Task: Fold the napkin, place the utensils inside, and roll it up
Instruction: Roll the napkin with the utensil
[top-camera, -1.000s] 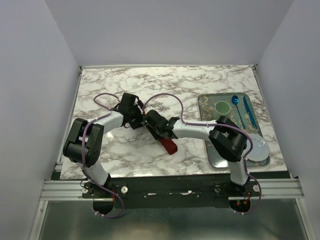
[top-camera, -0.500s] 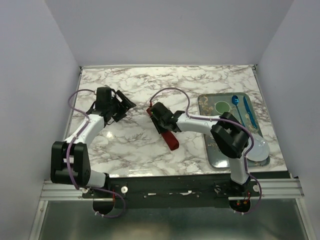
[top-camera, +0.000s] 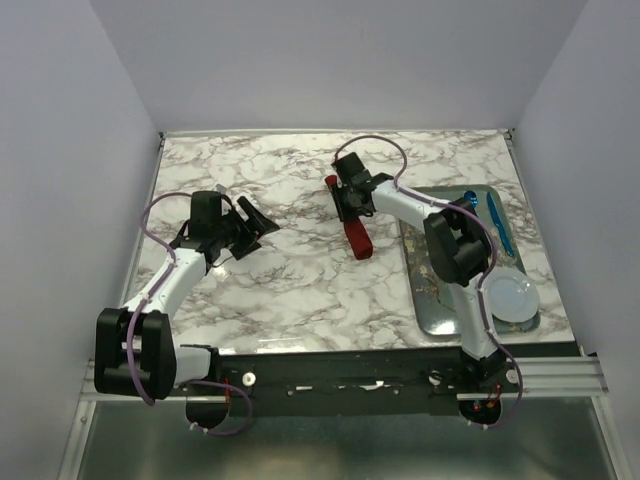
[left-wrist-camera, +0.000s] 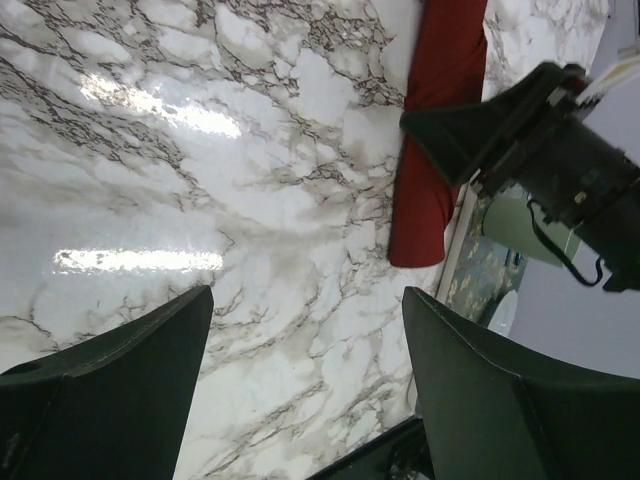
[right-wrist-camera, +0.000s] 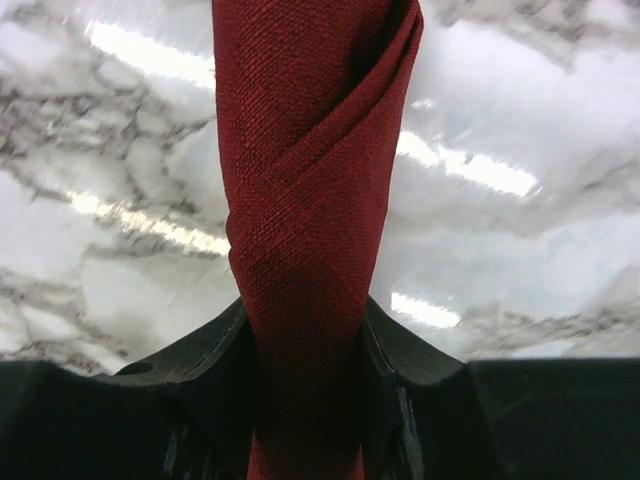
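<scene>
Napkin, spiral roll pinched between right fingers, clear only from wrist; left fingers wide, empty.

Your top camera looks down on the table from six o'clock. Left wrist faces three o'clock from afar, right wrist sits close; all share the napkin.

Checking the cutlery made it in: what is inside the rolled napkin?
Only overlapping red folds of the napkin show; whatever lies inside is hidden by the cloth.
</scene>
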